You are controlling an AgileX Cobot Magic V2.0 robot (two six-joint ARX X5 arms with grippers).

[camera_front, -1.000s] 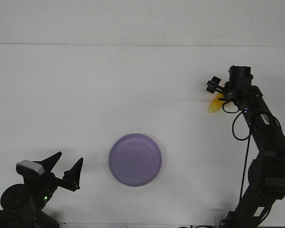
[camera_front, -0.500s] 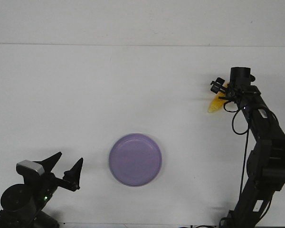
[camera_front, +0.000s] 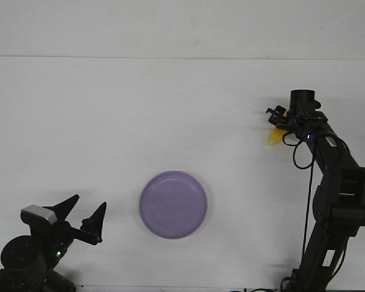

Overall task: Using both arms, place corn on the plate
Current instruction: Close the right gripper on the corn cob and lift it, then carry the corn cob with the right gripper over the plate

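The lavender plate lies empty on the white table, near the front centre. The corn lies at the right, and only its yellow pointed tip shows below my right gripper. That gripper points down right at the corn's thicker end and hides it. Its jaws are too small and dark to tell whether they are open or shut. My left gripper is open and empty at the front left, well left of the plate, fingers pointing up.
The white table's far edge runs across the back. The right arm's base stands at the front right, and the left arm's base at the front left.
The right arm has straightened and its wrist has shifted slightly left and down over the corn, which now shows less. The left arm and plate have not moved.
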